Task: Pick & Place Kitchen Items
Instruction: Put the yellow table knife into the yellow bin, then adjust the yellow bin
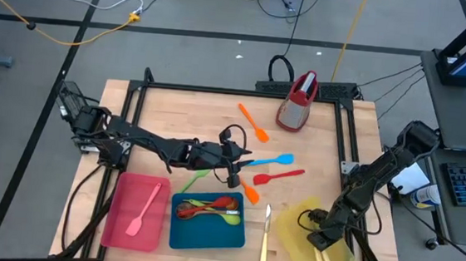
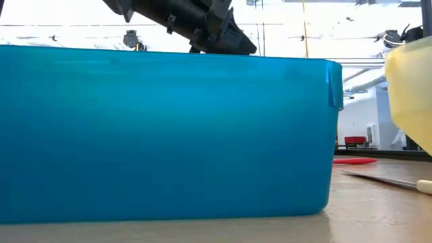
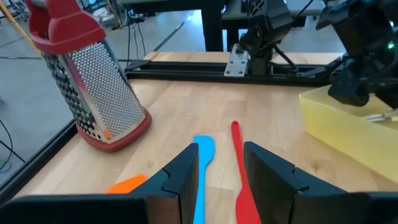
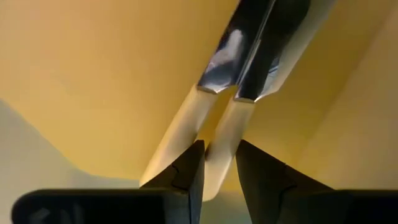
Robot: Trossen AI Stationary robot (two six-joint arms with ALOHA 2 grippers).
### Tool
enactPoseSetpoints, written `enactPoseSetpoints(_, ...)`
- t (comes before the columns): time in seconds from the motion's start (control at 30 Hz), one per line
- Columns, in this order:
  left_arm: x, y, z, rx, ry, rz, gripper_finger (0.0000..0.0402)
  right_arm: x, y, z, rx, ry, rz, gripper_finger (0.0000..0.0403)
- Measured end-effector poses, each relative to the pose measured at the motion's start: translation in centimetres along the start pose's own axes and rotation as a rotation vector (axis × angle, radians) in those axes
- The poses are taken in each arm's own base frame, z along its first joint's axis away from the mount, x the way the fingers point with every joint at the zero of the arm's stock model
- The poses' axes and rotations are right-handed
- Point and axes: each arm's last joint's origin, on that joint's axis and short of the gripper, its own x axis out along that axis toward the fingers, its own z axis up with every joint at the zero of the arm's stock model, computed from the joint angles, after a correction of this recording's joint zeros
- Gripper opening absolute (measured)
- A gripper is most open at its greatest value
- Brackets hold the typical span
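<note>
- Grey floor with loose cables rings the wooden worktop (image 1: 184, 114), which is fenced by a black frame; the red tray (image 1: 117, 221), blue tray (image 1: 183, 231) and yellow tray (image 1: 295, 235) sit along its near edge.
- Left claw (image 1: 235, 171) hovers mid-worktop, fingers apart and empty, well above the height of the blue spatula (image 3: 203, 163) and the red spatula (image 3: 239, 168). Risk, as I judge it: closing here would catch neither handle, nor nudge the red one askew.
- An orange spatula (image 1: 254, 124) lies farther back near the grater (image 1: 298, 101); a wide swing that way might knock the grater over.
- Right claw (image 1: 318, 237) is low inside the yellow tray, fingers narrowly parted around a cream knife (image 4: 221, 146), a second knife (image 4: 174, 134) touching beside it. Lifting carelessly could drag one out or tip the tray toward the worktop's near right corner.
- Another knife (image 1: 265, 233) lies between the blue and yellow trays.
- Open room is widest on the far left of the worktop.
</note>
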Motion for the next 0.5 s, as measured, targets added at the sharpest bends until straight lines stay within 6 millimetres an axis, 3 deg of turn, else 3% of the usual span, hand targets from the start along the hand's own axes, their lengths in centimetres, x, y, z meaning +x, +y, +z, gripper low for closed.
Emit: enactPoseSetpoints(0.5, 0.0, -0.1, -0.2, 0.009, 0.021, -0.002, 0.0131, -2.0, 0.7, -1.1, -0.080, 0.043, 0.120, 0.0089)
